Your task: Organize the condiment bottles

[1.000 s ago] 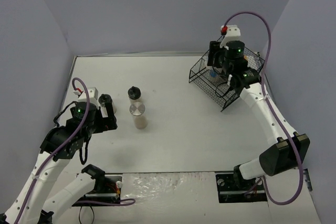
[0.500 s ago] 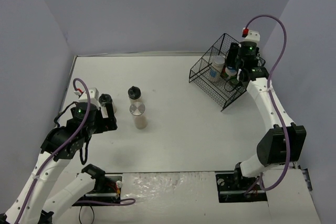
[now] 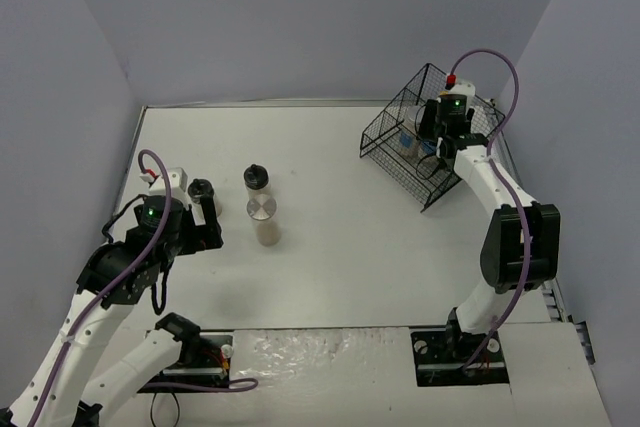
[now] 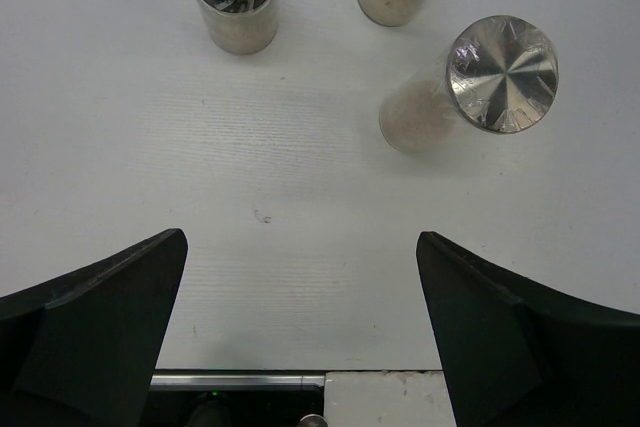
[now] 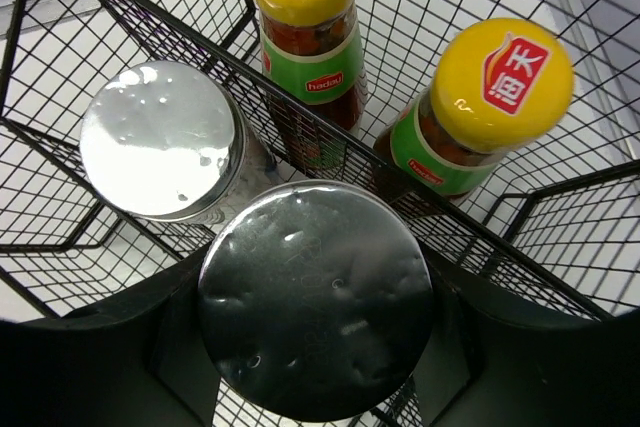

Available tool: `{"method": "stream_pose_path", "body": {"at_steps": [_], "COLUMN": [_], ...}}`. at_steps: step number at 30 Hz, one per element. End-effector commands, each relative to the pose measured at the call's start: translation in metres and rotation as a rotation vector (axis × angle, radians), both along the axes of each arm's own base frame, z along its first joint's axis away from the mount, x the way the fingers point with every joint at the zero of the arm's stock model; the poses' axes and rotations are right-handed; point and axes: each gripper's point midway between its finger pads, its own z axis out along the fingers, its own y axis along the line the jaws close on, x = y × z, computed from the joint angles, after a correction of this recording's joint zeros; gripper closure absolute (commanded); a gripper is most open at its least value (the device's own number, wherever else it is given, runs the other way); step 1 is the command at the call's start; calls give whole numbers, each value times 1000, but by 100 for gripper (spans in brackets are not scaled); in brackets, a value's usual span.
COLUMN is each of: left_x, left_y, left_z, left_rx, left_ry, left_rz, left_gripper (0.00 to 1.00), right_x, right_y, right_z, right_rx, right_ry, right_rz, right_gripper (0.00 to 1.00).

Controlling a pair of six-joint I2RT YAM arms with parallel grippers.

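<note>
My right gripper [image 5: 318, 332] is closed on the held jar [image 5: 315, 292], a clear jar with a silver lid, with my dark fingers [image 5: 120, 347] pressed against its two sides. I have it at the black wire basket [image 3: 388, 142], which stands in the far right corner of the worktop [image 3: 350, 257]. The lid shows above the basket's divider wire, and I cannot tell whether the jar's base rests on the basket floor. Just beside it, on the same side of that wire, stands the basket jar [image 5: 160, 142], also silver-lidded. Across the wire stand the first sauce bottle [image 5: 305, 22] and the second sauce bottle [image 5: 490, 97], both dark and upright, with yellow caps and green labels, close to each other. My left gripper [image 4: 300, 247] hangs wide open with nothing in it, above the worktop toward the left edge, about midway between the near and far edges. Three things stand loose on the worktop there. The near shaker [image 3: 201, 190], black-capped, is just beside my left gripper. The far shaker [image 3: 257, 178], also black-capped, is further toward the middle. The loose jar [image 3: 262, 212], silver-lidded, stands just on the near side of the far shaker. All three hold pale contents.
</note>
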Motion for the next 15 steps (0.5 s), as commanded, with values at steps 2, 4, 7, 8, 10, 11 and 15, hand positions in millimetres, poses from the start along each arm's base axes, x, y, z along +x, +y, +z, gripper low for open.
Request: {"method": "stream_pose_path", "body": {"at_steps": [2, 4, 7, 8, 10, 11, 15], "left_x": [8, 8, 7, 6, 5, 5, 5], "left_y": [0, 0, 2, 3, 4, 5, 5], "left_z": [11, 11, 12, 12, 12, 12, 11], "left_rx": [-10, -9, -5, -3, -1, 0, 0], "left_ry": [-41, -42, -43, -42, -42, -42, -40], "left_rz": [20, 22, 28, 30, 33, 35, 37], "left_gripper": [3, 3, 3, 3, 3, 3, 3], "right_x": [33, 35, 40, 42, 46, 47, 52], "right_y": [-3, -1, 5, 7, 11, 12, 15], "right_z": [34, 30, 27, 28, 29, 30, 30], "right_rx": [53, 65, 87, 95, 106, 108, 110], "right_ry": [-209, -215, -241, -253, -274, -280, -288], "right_rz": [-41, -34, -12, 0, 17, 22, 42], "right_gripper": [100, 100, 100, 100, 100, 100, 100]}}
